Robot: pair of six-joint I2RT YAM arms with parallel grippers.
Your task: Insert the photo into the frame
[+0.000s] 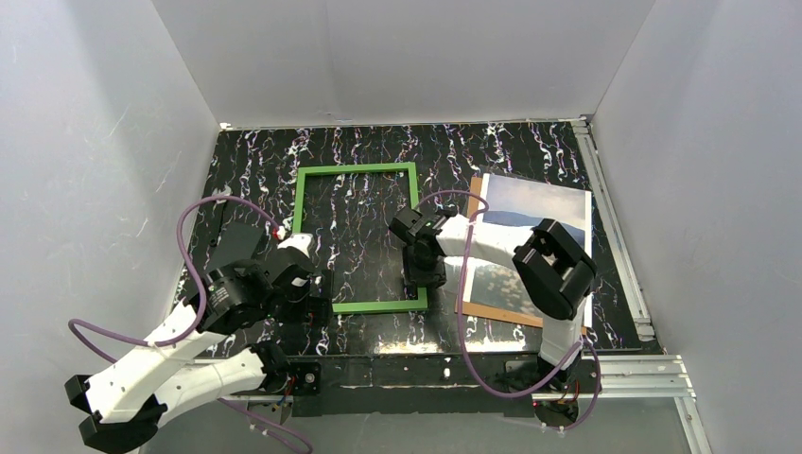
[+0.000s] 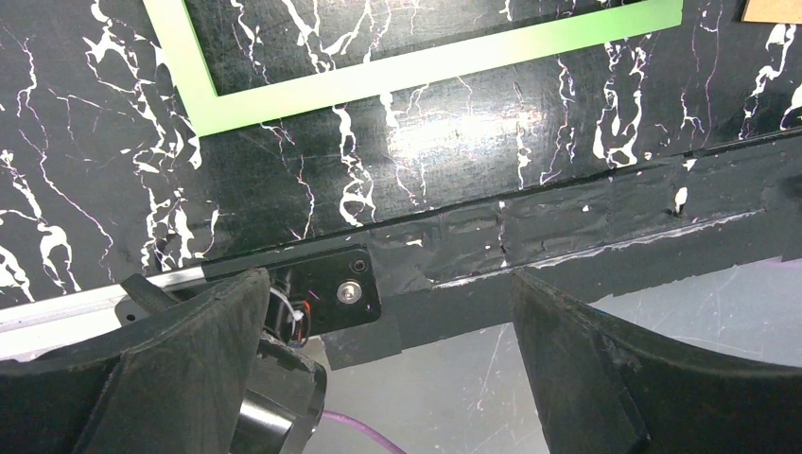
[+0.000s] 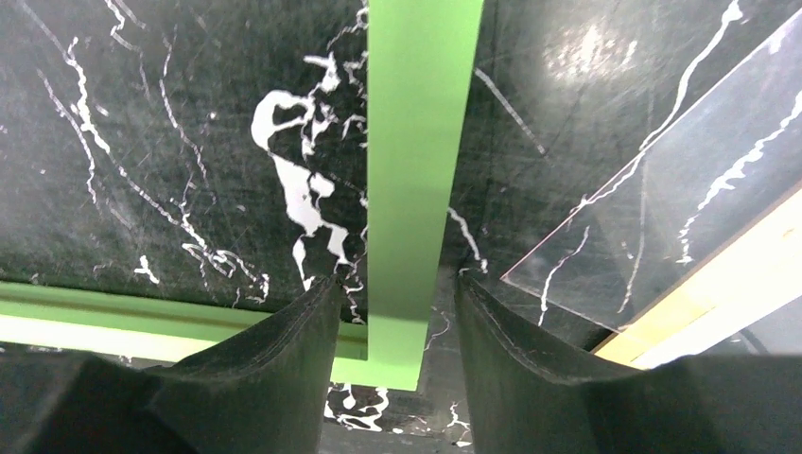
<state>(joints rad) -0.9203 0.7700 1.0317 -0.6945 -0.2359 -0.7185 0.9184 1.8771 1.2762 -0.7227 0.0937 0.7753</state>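
The thin bright green frame [image 1: 355,170] lies flat on the black marble table, left of centre. My right gripper [image 1: 423,279] hangs over its near right corner. In the right wrist view the fingers of this gripper [image 3: 397,284] straddle the frame's side bar [image 3: 421,142], open, with a gap on each side. The photo [image 1: 534,213], blue sky over a pale field, lies face up at the right, partly under my right arm. My left gripper [image 1: 317,305] sits by the frame's near left corner [image 2: 203,118]; its jaws [image 2: 388,284] stand wide open with nothing between them.
A brown backing board [image 1: 482,310] shows under the photo's left and near edges. A clear sheet [image 3: 700,180] lies just right of the frame's bar. White walls close the table on three sides. The table's front edge [image 2: 567,246] runs under my left gripper.
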